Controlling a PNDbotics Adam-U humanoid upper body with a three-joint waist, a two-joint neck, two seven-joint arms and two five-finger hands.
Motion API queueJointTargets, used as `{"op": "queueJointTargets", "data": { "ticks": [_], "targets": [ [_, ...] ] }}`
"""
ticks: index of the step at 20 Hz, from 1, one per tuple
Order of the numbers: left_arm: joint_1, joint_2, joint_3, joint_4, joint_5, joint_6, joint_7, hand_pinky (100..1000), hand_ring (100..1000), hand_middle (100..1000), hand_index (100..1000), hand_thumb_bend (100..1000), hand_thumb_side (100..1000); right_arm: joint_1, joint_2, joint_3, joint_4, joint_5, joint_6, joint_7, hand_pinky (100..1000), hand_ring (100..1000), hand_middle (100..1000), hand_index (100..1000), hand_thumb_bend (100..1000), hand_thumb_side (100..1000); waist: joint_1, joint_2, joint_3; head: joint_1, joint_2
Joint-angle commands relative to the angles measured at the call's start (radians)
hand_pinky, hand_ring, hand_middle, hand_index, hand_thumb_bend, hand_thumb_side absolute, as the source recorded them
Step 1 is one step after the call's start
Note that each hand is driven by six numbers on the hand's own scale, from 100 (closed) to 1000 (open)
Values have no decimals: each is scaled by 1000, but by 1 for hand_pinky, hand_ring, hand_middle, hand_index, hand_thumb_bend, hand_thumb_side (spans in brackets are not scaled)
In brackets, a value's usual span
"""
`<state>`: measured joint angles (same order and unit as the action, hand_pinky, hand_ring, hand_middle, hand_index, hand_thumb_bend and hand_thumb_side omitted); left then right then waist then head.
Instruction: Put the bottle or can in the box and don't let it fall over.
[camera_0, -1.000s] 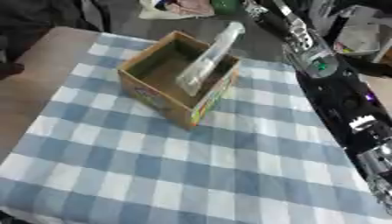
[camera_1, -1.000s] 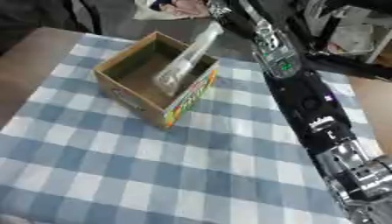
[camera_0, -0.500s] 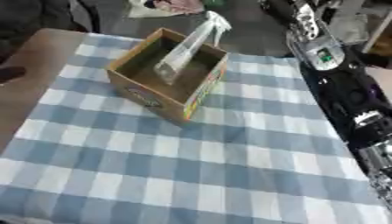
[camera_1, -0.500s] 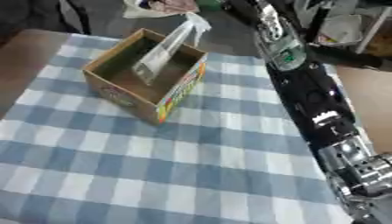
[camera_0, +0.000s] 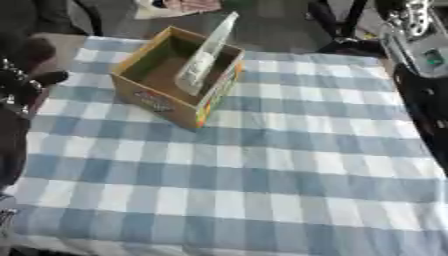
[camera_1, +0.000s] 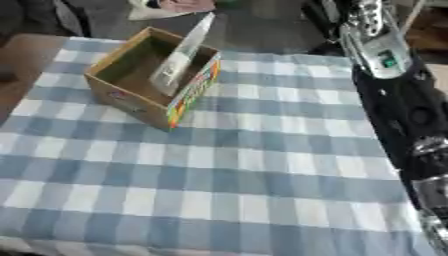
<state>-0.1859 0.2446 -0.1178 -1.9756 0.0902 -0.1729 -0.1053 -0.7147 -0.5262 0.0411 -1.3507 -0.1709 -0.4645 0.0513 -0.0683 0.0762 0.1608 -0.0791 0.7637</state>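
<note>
Tabletop: a blue-and-white checked cloth (camera_0: 262, 170) covers the tabletop; the near stretch carries nothing of the task.
Left robot hand: a dark shape at the left edge of the left eye view (camera_0: 19, 82), level with the box and just beside the cloth's edge; whether its fingers are curled or straight cannot be told.
Right arm: the black arm with silver joints (camera_1: 385, 60) runs along the right side; its wrist shows at the top right of both views, the robot hand itself out of view.
Box: an open brown cardboard box with a coloured printed side (camera_0: 179, 75) stands on the far left part of the cloth, well apart from the right arm.
Bottle: a clear, slim plastic bottle (camera_0: 206, 57) is inside the box, foot down in it, leaning against the right wall with its neck above the rim; nothing holds it.
Step in hand: judged as letting go and drawing clear with the bottle left leaning.
Doing it well: keep the arm high and away from the neck; avoid nudging the box, since a leaning bottle could tip out.
</note>
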Motion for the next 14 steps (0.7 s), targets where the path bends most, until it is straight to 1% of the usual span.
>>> {"op": "queueJointTargets", "data": {
  "ticks": [1,4,6,8,11,14],
  "targets": [
    [25,32,17,4,-37,3,18,804,903,801,904,297,928,38,24,9,-98,-54,10,32,833,1000,1000,1000,100,683,-4,-24,-38,66,6],
    [56,38,22,23,-63,2,34,803,906,801,904,291,939,111,80,4,-160,-99,48,69,818,1000,996,1000,100,692,-6,-31,-104,134,6],
    [72,36,18,39,-73,2,44,803,909,802,904,287,947,159,116,-2,-186,-124,77,97,812,1000,996,1000,100,702,-3,-37,-139,172,6],
    [87,32,12,56,-82,2,52,804,912,802,903,284,956,209,152,-3,-212,-120,108,128,807,1000,998,1000,100,710,2,-41,-167,202,6],
    [101,24,3,75,-95,-2,56,803,913,802,903,280,964,284,198,-5,-268,-82,138,174,799,1000,997,1000,100,713,11,-39,-191,238,6],
    [111,15,-6,83,-112,-7,51,803,915,801,902,274,975,359,239,-19,-312,-41,154,219,786,1000,989,1000,100,727,24,-34,-207,257,6]
  ]
}}
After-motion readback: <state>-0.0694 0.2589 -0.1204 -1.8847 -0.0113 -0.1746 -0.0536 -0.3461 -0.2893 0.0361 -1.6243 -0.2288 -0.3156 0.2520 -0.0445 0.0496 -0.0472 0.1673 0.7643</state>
